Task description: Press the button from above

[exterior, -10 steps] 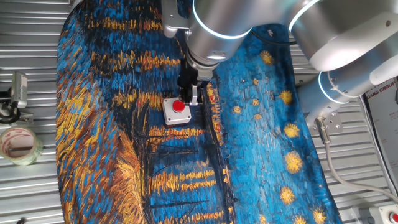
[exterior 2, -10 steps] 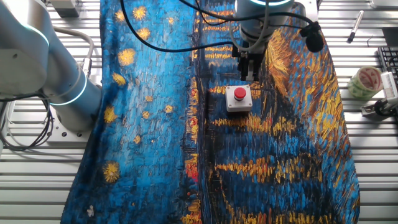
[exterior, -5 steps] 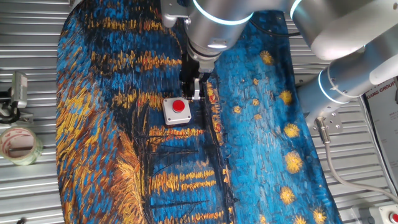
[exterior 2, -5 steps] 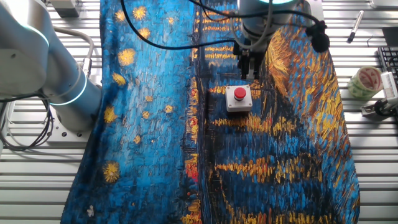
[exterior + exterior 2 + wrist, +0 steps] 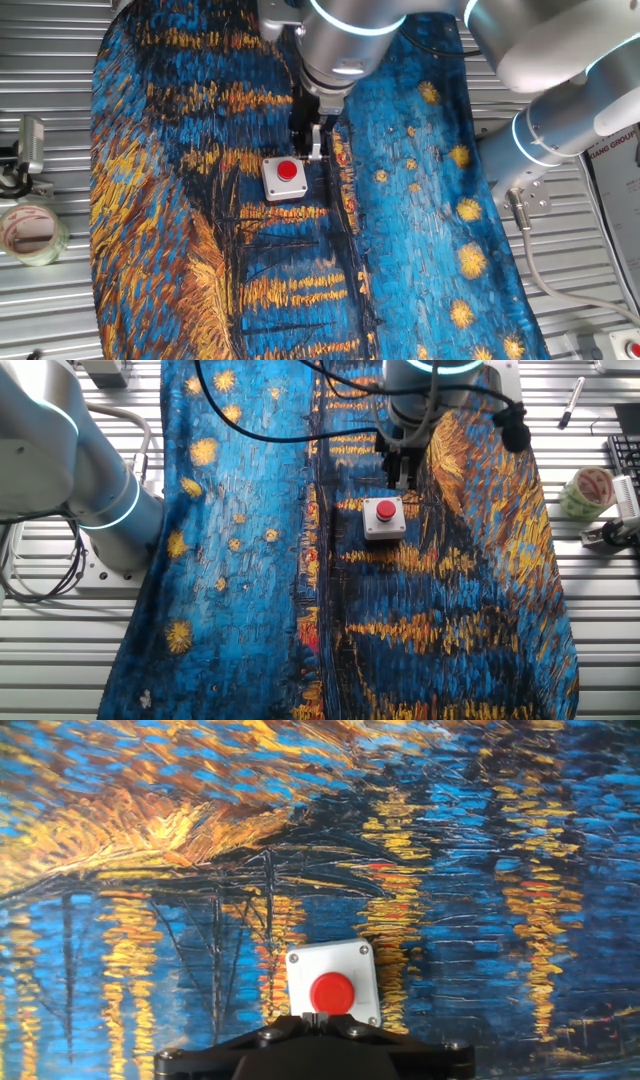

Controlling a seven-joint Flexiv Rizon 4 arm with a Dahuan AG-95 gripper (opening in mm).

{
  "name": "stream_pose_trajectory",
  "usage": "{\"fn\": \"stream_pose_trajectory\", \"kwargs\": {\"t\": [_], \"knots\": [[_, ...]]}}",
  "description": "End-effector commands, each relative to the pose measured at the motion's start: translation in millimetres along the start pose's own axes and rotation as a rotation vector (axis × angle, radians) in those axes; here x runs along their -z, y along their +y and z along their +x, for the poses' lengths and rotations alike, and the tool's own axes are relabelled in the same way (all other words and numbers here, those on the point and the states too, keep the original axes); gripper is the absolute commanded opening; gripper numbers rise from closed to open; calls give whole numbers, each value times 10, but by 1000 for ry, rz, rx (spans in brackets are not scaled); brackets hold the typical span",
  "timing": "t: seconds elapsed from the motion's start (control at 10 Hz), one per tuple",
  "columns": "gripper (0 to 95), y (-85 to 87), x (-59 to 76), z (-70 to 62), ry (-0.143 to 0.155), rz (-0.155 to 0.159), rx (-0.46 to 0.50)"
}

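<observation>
The button (image 5: 288, 171) is a red dome in a light grey square box (image 5: 270, 187) that lies on the painted cloth. It also shows in the other fixed view (image 5: 385, 511) and low in the hand view (image 5: 331, 992). My gripper (image 5: 303, 150) hangs well above the box's far edge, a little behind the red dome, and points down. It shows in the other fixed view (image 5: 400, 482) too. In the hand view the fingertips (image 5: 318, 1017) meet with no gap, right over the dome's near rim. The gripper is shut and empty.
A blue and orange painted cloth (image 5: 200, 250) covers the table. A tape roll (image 5: 30, 232) lies off the cloth on the slatted metal top, also seen in the other fixed view (image 5: 588, 490). The arm's base (image 5: 100, 500) stands beside the cloth. A pen (image 5: 570, 405) lies at the far edge.
My gripper has risen slightly away from the red dome over the last second. The button box has not moved.
</observation>
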State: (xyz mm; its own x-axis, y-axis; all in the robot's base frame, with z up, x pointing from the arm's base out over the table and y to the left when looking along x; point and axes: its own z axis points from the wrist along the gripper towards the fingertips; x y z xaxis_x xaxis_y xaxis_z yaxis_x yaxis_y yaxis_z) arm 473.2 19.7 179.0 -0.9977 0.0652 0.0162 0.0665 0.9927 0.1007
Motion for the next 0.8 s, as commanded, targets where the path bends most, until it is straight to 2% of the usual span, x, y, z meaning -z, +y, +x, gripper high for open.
{"fn": "stream_pose_trajectory", "kwargs": {"t": [0.1, 0.3, 0.8], "knots": [[0, 6, -1, -3, 6, -20, -29], [0, 6, -1, -3, 3, -23, -55], [0, 6, -2, -2, 15, -63, -47]]}}
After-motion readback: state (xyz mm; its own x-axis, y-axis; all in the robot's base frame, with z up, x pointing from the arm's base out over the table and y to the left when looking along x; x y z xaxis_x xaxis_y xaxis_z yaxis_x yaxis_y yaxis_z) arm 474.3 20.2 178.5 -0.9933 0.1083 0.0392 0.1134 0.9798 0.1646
